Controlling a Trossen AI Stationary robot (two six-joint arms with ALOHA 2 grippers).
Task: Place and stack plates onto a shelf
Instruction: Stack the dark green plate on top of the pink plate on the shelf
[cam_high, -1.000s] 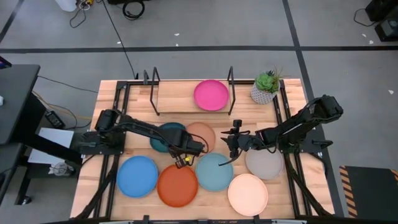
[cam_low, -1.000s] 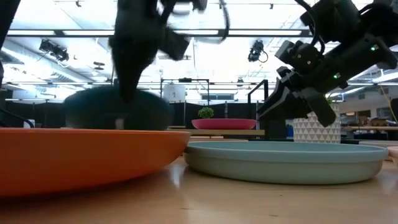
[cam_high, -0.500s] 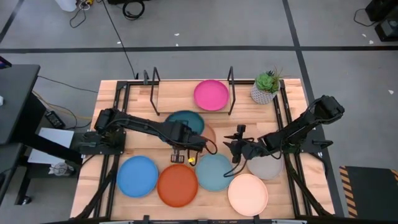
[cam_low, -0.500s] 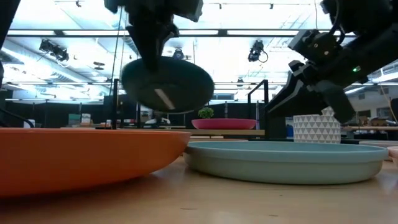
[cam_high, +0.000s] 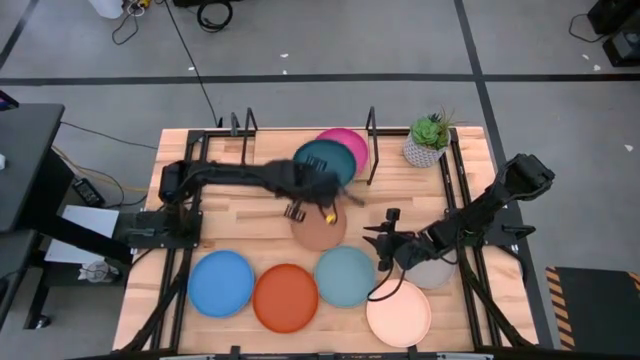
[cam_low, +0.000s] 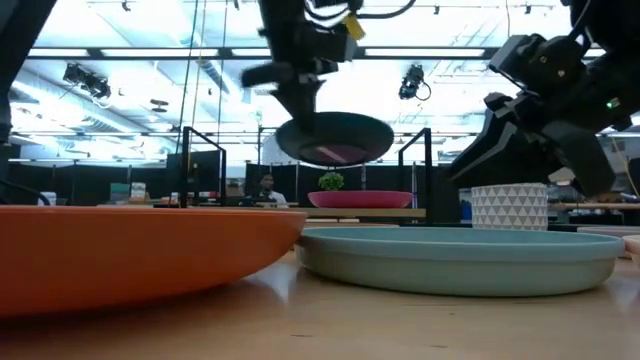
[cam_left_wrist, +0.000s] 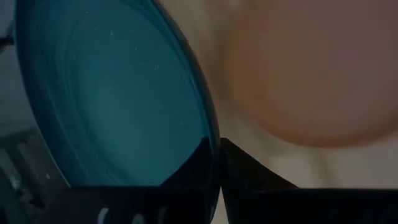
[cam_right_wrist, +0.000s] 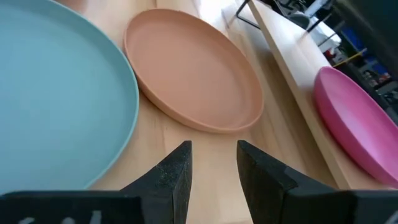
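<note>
My left gripper (cam_high: 308, 185) is shut on the dark teal plate (cam_high: 325, 162) and holds it in the air over the shelf (cam_high: 275, 160), partly above the magenta plate (cam_high: 350, 145) that rests on the light-wood board. In the low view the teal plate (cam_low: 335, 138) hangs above the magenta plate (cam_low: 360, 199). The peach plate (cam_high: 318, 228) lies flat on the table in front of the shelf. My right gripper (cam_high: 385, 242) is open and empty, low over the table between the turquoise plate (cam_high: 345, 276) and the grey plate (cam_high: 432, 268). My left gripper (cam_left_wrist: 217, 158) pinches the teal plate's rim (cam_left_wrist: 208, 134) between its two fingers, one on the plate's upper face and one under it. The fingers come steeply down from the table's near-left side. The plate is lifted clear and sits nearly level.
The blue plate (cam_high: 221, 283), orange plate (cam_high: 285, 297) and cream plate (cam_high: 398, 312) lie along the near edge. A potted plant (cam_high: 425, 143) stands to the right of the shelf. Black end frames (cam_high: 371, 135) bound the shelf; its left half shows bare board.
My left gripper has lifted the teal plate from the left of the peach plate, then carried it up and toward the far edge and the right, until it hangs over the shelf by the magenta plate. The peach plate is still on the table. My right gripper has drawn back toward the near edge.
</note>
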